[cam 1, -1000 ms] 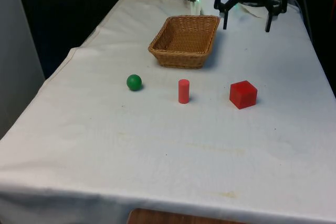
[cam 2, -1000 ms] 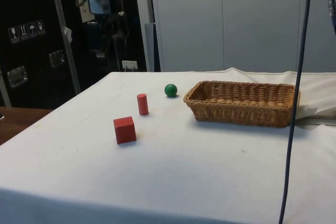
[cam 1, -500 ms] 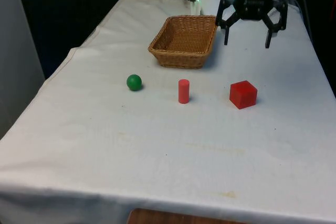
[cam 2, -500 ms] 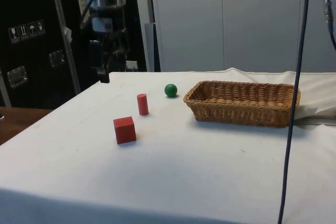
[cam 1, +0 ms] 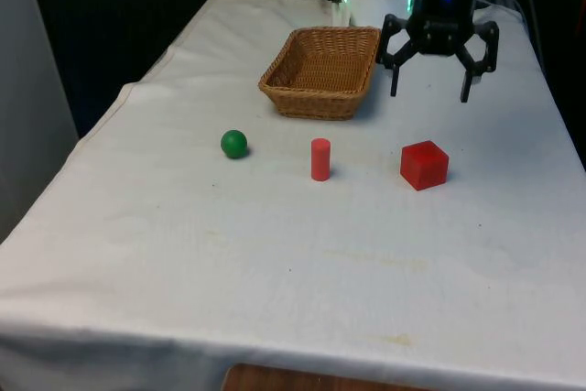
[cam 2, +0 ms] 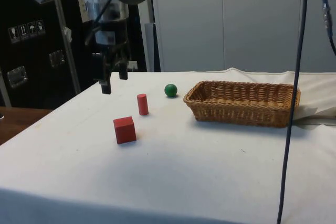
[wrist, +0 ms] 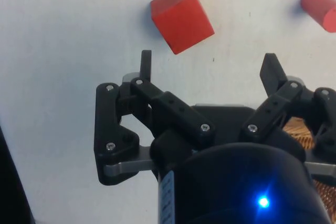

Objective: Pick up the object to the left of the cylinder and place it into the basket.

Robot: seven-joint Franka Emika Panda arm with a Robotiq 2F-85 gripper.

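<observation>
Moved: lower now, my claw (cam 1: 430, 93) has come almost straight down over the white cloth (cam 1: 275, 254).
Claw: fingers spread wide, holding nothing.
Cube (cam 1: 424, 165): red, nearest, just ahead of my fingertips.
Cylinder (cam 1: 320, 159): red, upright, further along.
Ball (cam 1: 234, 144): green, farthest, beyond the cylinder.
Basket (cam 1: 322, 73): wicker, right beside me.

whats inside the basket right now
The basket holds nothing on the woven floor that shows; its near wall hides part of the floor in both views.
</observation>
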